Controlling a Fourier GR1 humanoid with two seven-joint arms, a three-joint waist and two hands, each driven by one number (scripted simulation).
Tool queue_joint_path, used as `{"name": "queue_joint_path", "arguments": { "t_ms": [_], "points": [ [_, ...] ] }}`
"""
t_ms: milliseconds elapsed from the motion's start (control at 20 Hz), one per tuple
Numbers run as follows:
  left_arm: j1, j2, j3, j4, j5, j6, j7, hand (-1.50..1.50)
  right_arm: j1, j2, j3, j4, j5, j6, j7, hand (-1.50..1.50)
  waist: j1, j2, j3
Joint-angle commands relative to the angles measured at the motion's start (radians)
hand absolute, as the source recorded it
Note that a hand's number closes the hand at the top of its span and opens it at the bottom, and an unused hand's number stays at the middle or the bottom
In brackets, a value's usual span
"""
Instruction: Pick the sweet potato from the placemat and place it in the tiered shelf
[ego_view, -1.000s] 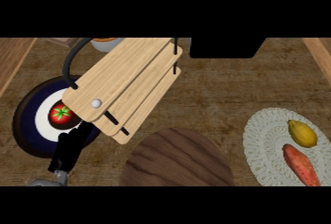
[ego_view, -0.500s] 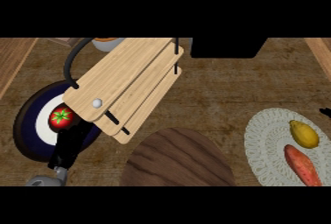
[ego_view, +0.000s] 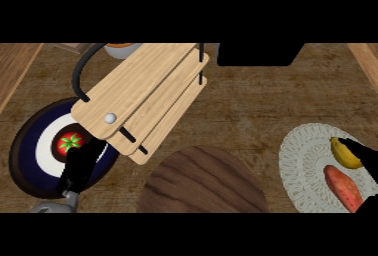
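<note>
One sweet potato (ego_view: 343, 188) lies on one pale placemat (ego_view: 303, 165) at four o'clock on the brown woven surface (ego_view: 251, 105). One yellow fruit (ego_view: 344, 153) lies just above it. The right hand (ego_view: 365, 156) overlaps the mat; fingers unclear. One tiered shelf (ego_view: 144, 102) at ten o'clock.

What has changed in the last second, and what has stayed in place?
The right hand has come in from the right edge, over the placemat next to the lemon. It holds nothing yet. The sweet potato, the tiered shelf and the left hand have not moved.
</note>
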Motion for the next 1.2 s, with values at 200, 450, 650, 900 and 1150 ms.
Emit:
{"name": "queue_joint_path", "arguments": {
  "t_ms": [200, 450, 650, 900, 1150],
  "points": [
    [-0.025, -0.021, 0.048, -0.008, -0.011, -0.038, 0.056, 0.00, 0.050, 0.078, -0.003, -0.092, 0.144, 0.038, 0.087, -1.50, -0.005, -0.001, 0.000],
    [0.020, -0.045, 0.048, -0.026, -0.062, -0.035, 0.025, 0.00, 0.027, 0.133, 0.004, 0.068, 0.276, 0.018, -0.020, -1.50, 0.001, 0.000, 0.000],
    [-0.026, -0.090, 0.067, 0.084, -0.094, -0.047, -0.033, 0.00, 0.059, 0.147, -0.049, 0.092, 0.326, 0.022, -0.085, -1.50, -0.004, 0.000, 0.000],
    [0.005, -0.099, 0.077, 0.031, -0.132, -0.053, -0.021, 0.00, 0.035, 0.165, -0.095, 0.124, 0.367, 0.081, -0.134, -1.50, -0.002, 0.000, 0.000],
    [0.063, -0.082, 0.087, -0.109, -0.111, -0.101, 0.064, 0.00, 0.013, 0.226, -0.094, 0.183, 0.439, 0.046, -0.168, -1.50, 0.003, 0.000, 0.001]
  ]
}}
